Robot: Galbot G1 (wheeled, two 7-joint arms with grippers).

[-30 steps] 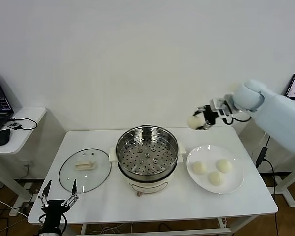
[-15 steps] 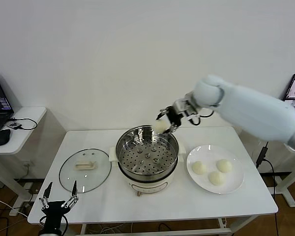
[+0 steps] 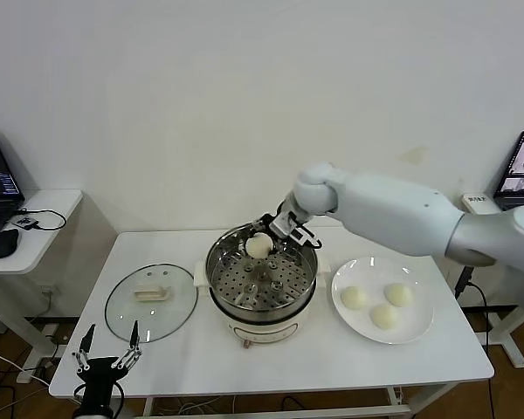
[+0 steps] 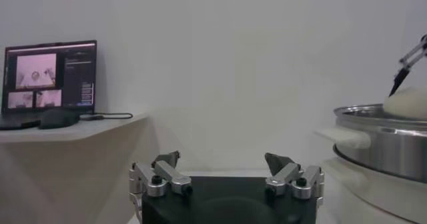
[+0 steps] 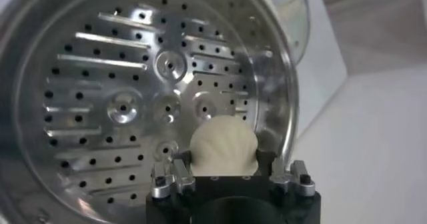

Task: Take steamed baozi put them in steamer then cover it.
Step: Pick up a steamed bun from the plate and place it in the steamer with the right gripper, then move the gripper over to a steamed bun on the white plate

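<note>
My right gripper is shut on a cream-white baozi and holds it just inside the far rim of the steel steamer, above the perforated tray. In the right wrist view the bun sits between the jaws of that gripper. Three more baozi lie on the white plate to the right of the steamer. The glass cover with its cream handle lies flat on the table, left of the steamer. My left gripper is open and empty at the table's front left edge.
A side desk with a laptop, mouse and cables stands at the far left. A monitor stands at the far right. The steamer's rim shows in the left wrist view, off to the gripper's side.
My right arm has swung left from above the plate and lowered the baozi into the back of the steamer. The left arm has stayed in place.
</note>
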